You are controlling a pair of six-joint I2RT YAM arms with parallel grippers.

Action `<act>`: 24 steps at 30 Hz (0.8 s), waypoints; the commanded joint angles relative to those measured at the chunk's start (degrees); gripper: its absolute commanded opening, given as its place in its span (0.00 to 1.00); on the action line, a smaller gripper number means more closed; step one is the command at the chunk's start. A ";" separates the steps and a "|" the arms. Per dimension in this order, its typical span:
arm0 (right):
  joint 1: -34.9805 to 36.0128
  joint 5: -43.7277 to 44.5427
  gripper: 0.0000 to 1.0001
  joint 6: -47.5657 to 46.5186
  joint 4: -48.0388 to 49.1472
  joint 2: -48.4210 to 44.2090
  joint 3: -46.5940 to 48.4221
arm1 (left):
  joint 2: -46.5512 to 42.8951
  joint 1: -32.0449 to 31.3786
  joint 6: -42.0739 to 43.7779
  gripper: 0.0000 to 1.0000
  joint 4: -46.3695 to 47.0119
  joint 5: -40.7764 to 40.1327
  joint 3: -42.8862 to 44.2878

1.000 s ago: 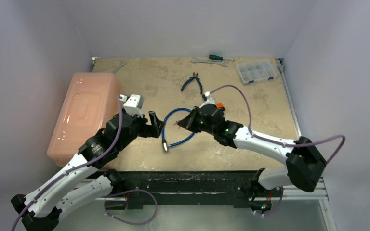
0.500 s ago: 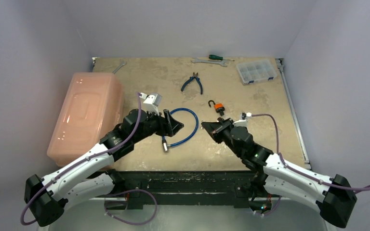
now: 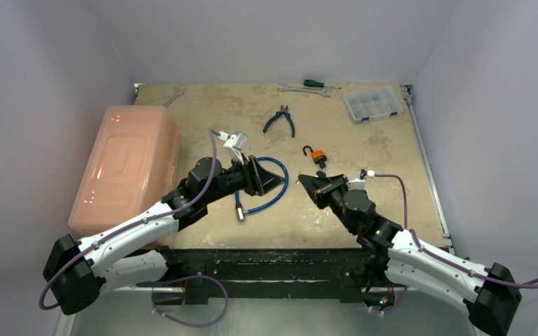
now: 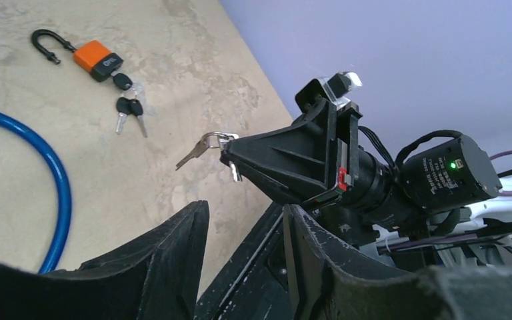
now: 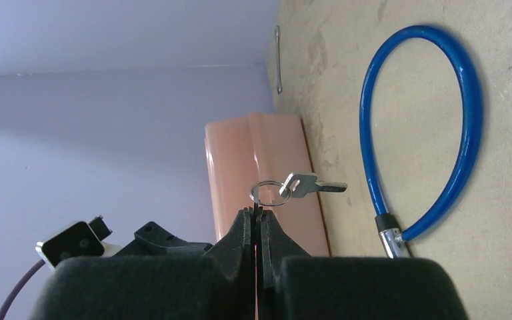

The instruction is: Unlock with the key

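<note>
Orange padlock (image 3: 318, 158): on the worktop (image 3: 378, 175), shackle swung out, near the right gripper (image 3: 302, 181).
Left gripper (image 4: 245, 220): fingers spread, nothing between (its own camera).
Key (image 5: 310, 185): on a ring pinched in the right gripper's pressed-together tips, off the worktop; blue cable (image 5: 470, 113) lies beyond.

The scene is lit softly and evenly from above. The table (image 3: 364, 203) is shown bright, and only faint, short shadows are cast beside the blue cable (image 3: 274, 192) and under the arms. A dull sheen is seen on the pink box (image 3: 122, 164). In both wrist views the near black fingers (image 4: 160, 267) are blurred, while the key (image 5: 310, 185) is rendered sharp.
</note>
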 commanded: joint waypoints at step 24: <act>-0.19 -1.02 0.00 -0.14 7.75 -0.16 1.76 | 7.13 -4.19 -3.31 0.40 13.84 0.04 -0.10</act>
